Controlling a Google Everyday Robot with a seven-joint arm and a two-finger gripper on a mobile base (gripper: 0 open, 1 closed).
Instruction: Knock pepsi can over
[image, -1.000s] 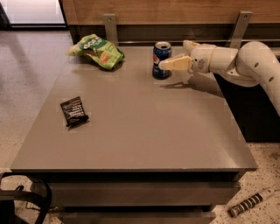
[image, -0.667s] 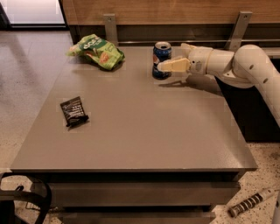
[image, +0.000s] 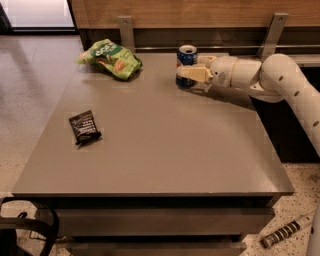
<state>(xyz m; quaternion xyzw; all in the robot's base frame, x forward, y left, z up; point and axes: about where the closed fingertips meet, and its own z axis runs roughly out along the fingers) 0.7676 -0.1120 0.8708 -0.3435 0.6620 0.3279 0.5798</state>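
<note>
The pepsi can (image: 187, 54) is a small blue can with a silver top. It stands upright near the far edge of the grey table (image: 160, 150), right of centre. My gripper (image: 189, 73) reaches in from the right on a white arm (image: 280, 75). It lies against the can's front at mid-height and hides the can's middle band.
A green snack bag (image: 112, 59) lies at the far left of the table. A dark flat wrapper (image: 84, 127) lies at the left middle. A wooden wall with metal brackets (image: 126, 30) runs just behind the table. A striped object (image: 285, 232) lies on the floor at the lower right.
My gripper has edged a little to the left across the can's front. The can has shifted slightly back and to the right.
</note>
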